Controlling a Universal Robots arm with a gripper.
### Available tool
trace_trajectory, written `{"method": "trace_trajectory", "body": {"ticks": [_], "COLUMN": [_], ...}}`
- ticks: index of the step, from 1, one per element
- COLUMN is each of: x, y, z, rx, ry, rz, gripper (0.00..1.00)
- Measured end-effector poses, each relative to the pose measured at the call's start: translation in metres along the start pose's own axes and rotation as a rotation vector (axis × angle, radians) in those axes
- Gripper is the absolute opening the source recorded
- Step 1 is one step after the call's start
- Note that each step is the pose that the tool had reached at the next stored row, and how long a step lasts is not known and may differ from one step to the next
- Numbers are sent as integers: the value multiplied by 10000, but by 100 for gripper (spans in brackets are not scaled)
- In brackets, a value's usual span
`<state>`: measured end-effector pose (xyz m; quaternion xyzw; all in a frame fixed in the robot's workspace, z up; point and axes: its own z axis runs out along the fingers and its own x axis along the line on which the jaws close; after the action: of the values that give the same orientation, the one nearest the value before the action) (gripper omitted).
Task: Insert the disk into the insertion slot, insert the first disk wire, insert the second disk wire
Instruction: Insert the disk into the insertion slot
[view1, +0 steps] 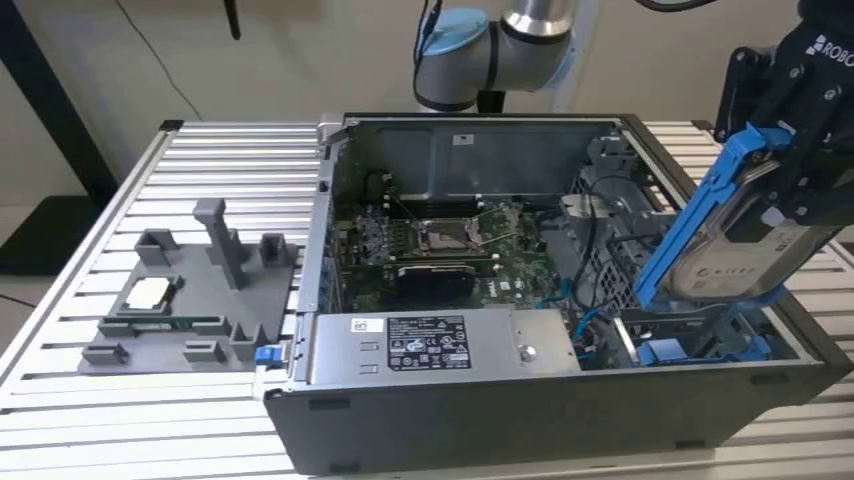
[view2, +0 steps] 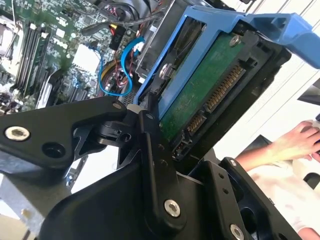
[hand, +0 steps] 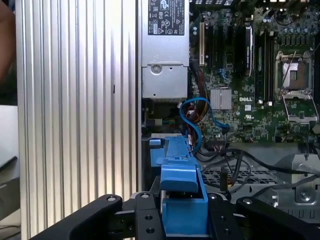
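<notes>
My gripper is shut on the disk, a silver-grey drive in a bright blue carrier. It hangs steeply tilted above the near right corner of the open computer case, seen from the exterior view. Directly below it lies the insertion slot, a grey bay with blue plastic edges. In the second wrist view the disk's green circuit board and connector face the camera inside the blue carrier. In the first wrist view the blue carrier sits clamped between my black fingers. Loose blue wires curl inside the case beside the bay.
The silver labelled power-supply box lies along the case's near wall, and the motherboard sits behind it. A grey fixture block rests on the slatted table at the exterior view's left. A person's hand is off to the side.
</notes>
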<state>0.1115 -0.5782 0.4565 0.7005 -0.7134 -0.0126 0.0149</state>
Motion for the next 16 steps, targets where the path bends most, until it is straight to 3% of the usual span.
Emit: {"method": "trace_trajectory", "body": {"ticks": [16], "x": [0], "y": [-3], "z": [65], "rx": [0], "ry": [0], "rz": [0], "gripper": [33]}}
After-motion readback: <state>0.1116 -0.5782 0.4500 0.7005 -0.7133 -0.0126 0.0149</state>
